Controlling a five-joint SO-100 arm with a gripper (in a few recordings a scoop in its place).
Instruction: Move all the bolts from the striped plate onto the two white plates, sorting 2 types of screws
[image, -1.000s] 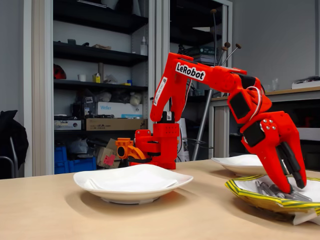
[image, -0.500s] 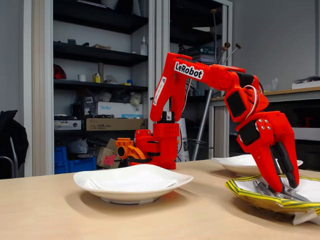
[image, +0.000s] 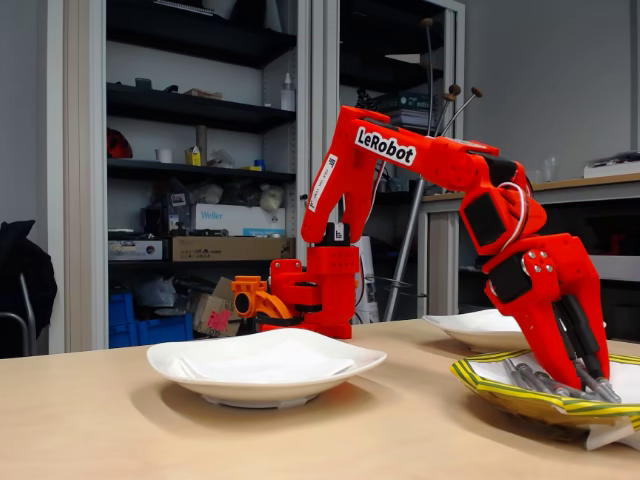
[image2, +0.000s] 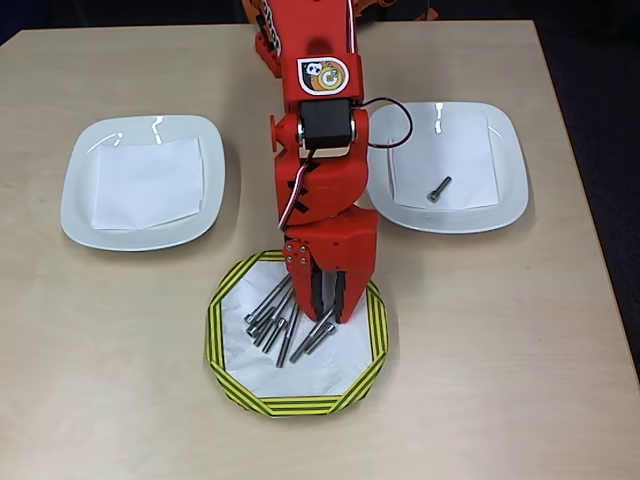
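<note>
Down on the pale wood-grain bench (image2: 480, 330) sits the striped plate (image2: 222, 352), an eight-sided paper dish with a yellow rim crossed by dark green bands and a matte white inside. Its bolts (image2: 272, 312) lie in a loose fan: long, slim grey metal shafts with small heads, overlapping one another near the plate's upper middle. From the fixed view they show as dull steel rods (image: 528, 378) resting against the raised rim (image: 500, 392).

The glossy red plastic arm (image2: 322, 190) reaches over the plate, and its pincer (image2: 328, 305) points down among the bolts, its tips touching or just above them. The fingers are slightly apart, not yet closed on a bolt.

Two white plates flank the arm in the overhead view, both smooth, shiny, with softly squared wavy rims and a flat paper sheet inside. The left one (image2: 80, 205) holds only its sheet. The right one (image2: 508, 190) carries a single short stubby bolt (image2: 439, 189), lying aslant on the paper.
</note>
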